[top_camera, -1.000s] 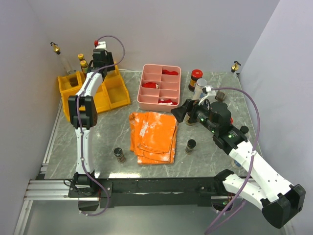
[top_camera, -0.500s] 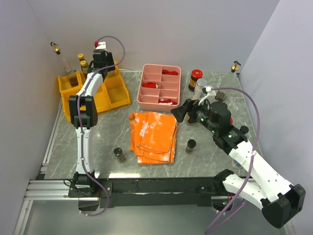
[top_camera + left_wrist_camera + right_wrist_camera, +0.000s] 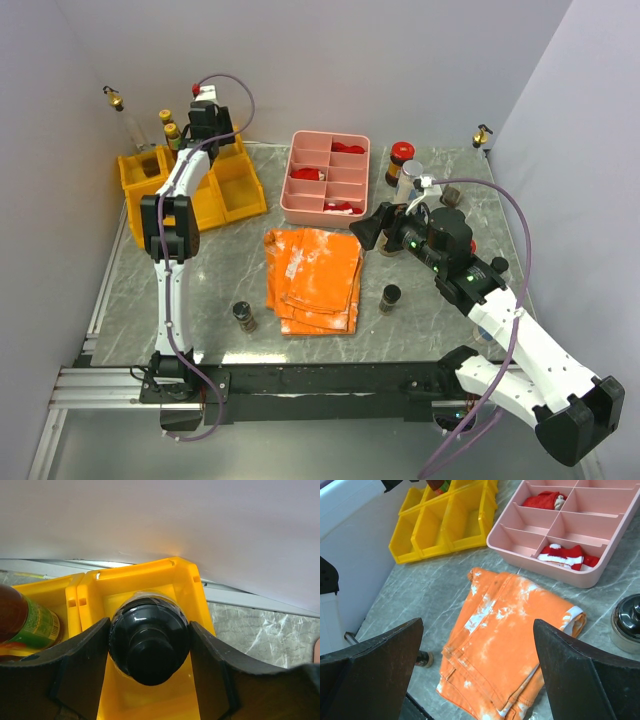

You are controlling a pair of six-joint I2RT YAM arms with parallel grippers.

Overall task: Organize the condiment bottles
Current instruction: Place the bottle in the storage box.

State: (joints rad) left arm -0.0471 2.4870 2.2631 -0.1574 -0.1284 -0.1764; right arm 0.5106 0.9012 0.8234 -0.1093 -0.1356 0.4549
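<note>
My left gripper (image 3: 205, 128) reaches into the back of the yellow bins (image 3: 238, 192). In the left wrist view its fingers (image 3: 75, 665) press both sides of a dark bottle with a black cap (image 3: 149, 647) standing in a bin compartment (image 3: 150, 580). A bottle with a green label (image 3: 27, 622) stands in the compartment to its left. My right gripper (image 3: 375, 235) is open and empty above the right edge of the orange cloth (image 3: 312, 275). Loose bottles stand on the table: a red-capped one (image 3: 400, 160), a clear one (image 3: 409, 180), a dark jar (image 3: 390, 297) and a small jar (image 3: 243, 316).
A pink divided tray (image 3: 298, 210) with red pieces stands at the back middle. Yellow-capped bottles (image 3: 170, 130) stand at the bins' back left. In the right wrist view I see the cloth (image 3: 510, 635), the tray (image 3: 520, 545), the bins (image 3: 445, 527) and a jar (image 3: 626, 622) at right.
</note>
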